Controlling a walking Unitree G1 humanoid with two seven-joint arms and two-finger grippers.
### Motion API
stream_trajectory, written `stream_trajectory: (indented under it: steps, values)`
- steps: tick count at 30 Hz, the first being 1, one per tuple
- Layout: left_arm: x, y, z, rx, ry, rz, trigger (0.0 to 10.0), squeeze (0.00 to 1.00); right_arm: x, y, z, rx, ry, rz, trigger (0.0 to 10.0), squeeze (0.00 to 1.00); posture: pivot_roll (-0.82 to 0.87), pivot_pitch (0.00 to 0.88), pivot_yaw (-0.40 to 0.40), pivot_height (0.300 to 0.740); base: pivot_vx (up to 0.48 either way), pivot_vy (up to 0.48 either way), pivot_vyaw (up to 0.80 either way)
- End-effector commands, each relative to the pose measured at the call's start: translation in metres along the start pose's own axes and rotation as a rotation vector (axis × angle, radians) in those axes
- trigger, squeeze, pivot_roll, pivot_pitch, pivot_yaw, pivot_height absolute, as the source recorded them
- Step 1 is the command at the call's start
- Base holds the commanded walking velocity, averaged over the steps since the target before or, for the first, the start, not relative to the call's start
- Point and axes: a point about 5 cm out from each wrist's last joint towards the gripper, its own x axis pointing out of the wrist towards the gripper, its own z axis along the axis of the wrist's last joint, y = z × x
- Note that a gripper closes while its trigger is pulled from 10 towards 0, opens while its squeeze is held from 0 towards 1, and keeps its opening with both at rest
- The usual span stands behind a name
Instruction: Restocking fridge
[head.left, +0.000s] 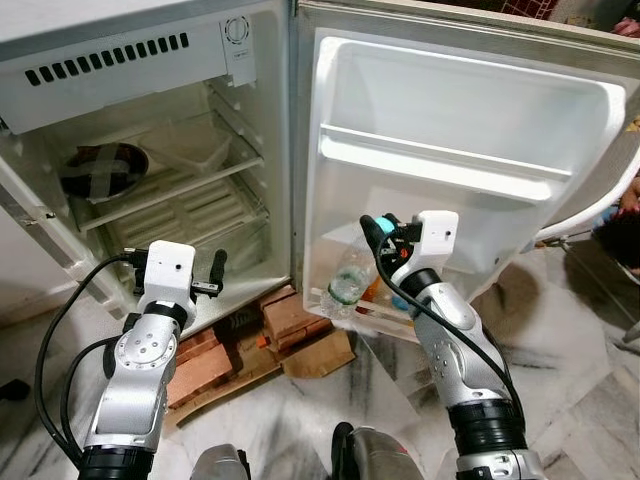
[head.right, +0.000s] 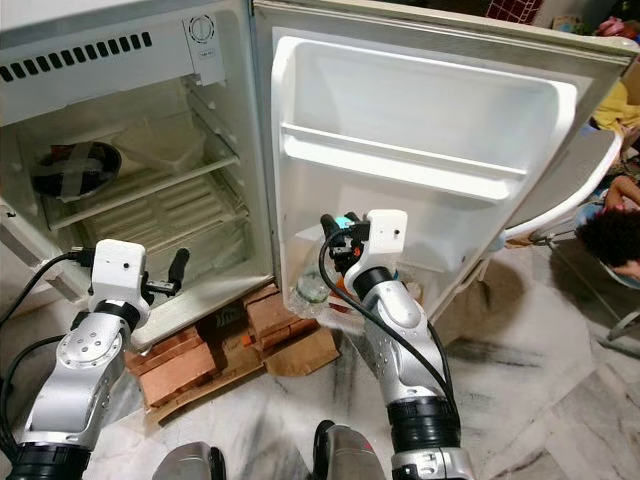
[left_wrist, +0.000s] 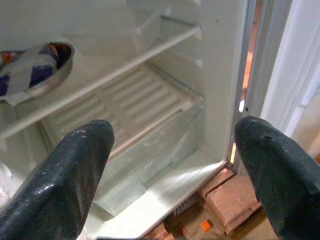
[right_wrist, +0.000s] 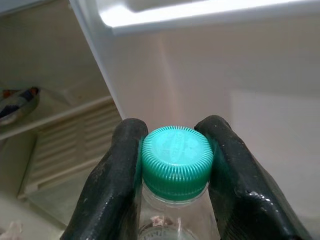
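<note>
- where the right hand (right_wrist: 175, 165) pinches the clear bottle (head.left: 352, 280) at its green cap (right_wrist: 175, 160): ribbed, firm hold; thin body likely light, slippery.
- left hand (left_wrist: 175, 180): spread open, empty, facing the fridge (head.left: 150, 190).

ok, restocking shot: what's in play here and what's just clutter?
In play:
- bottle, green cap pinched by right gripper
- fridge door bottom rack
- left gripper, open, in front of fridge interior

Lying about:
- bowl on fridge shelf
- bricks and cardboard under fridge
</note>
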Motion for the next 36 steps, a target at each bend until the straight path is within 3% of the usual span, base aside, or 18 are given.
stream_trajectory:
  steps: [1,8,21,36]
  values:
    - [0.001,-0.003,0.007,0.013,-0.014,-0.008,10.0,0.0,-0.001,0.0,0.008,-0.004,-0.025,0.01,10.0,0.0,0.02,0.175,-0.032,0.695,0.0,0.0,0.0]
    - [-0.002,-0.002,0.006,0.013,-0.004,0.002,10.0,0.0,0.001,0.001,0.009,-0.009,-0.022,0.016,10.0,0.0,0.02,0.182,-0.039,0.651,0.0,0.0,0.0]
    - [-0.001,-0.005,0.009,0.012,-0.006,0.02,10.0,0.0,0.004,0.002,0.013,-0.031,-0.043,0.027,10.0,0.0,0.02,0.181,-0.043,0.651,0.0,0.0,0.0]
    - [0.002,-0.006,0.014,0.014,-0.043,0.009,10.0,0.0,0.008,0.015,0.022,-0.134,-0.102,0.117,10.0,0.0,0.02,0.186,-0.043,0.651,0.08,0.0,0.0]
